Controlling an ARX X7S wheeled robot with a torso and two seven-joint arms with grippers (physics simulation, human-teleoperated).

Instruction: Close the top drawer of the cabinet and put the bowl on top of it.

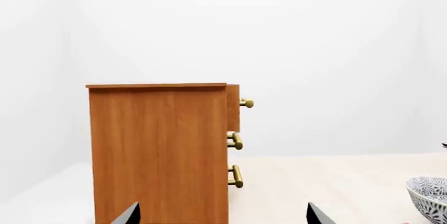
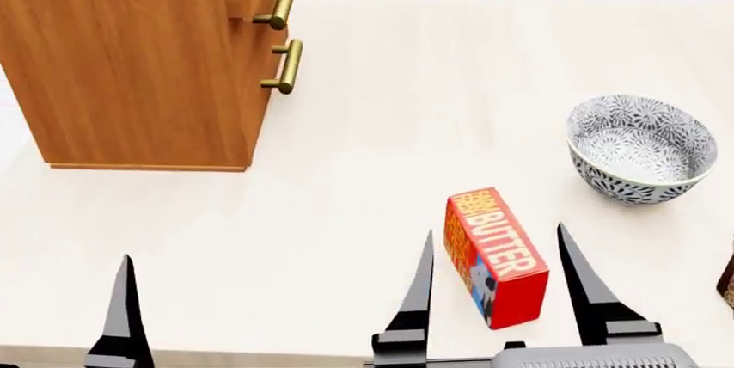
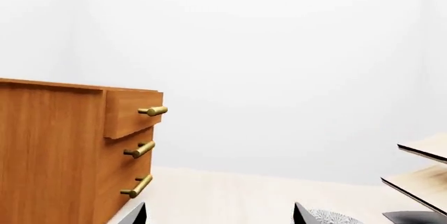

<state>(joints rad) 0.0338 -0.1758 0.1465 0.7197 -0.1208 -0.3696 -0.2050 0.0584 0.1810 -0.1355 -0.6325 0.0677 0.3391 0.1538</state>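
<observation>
The boxy orange-brown wooden cabinet stood on the pale wooden tabletop, and its uppermost drawer front, the one with the brass bar handle, jutted a little way out past the two lower drawers. The round white ceramic bowl with the dark leafy pattern sat upright on the table, well apart from the cabinet, off to the robot's right. A red butter box lay on the table beyond the wide-spread fingers of the right gripper, untouched. The left gripper hung open too, holding nothing, facing the cabinet's side.

The risk, I judged, lay in the push: a shove off-centre on that handle might skid the whole cabinet instead of seating the drawer. The right arm, reaching for the bowl, could also knock the butter box into it.
</observation>
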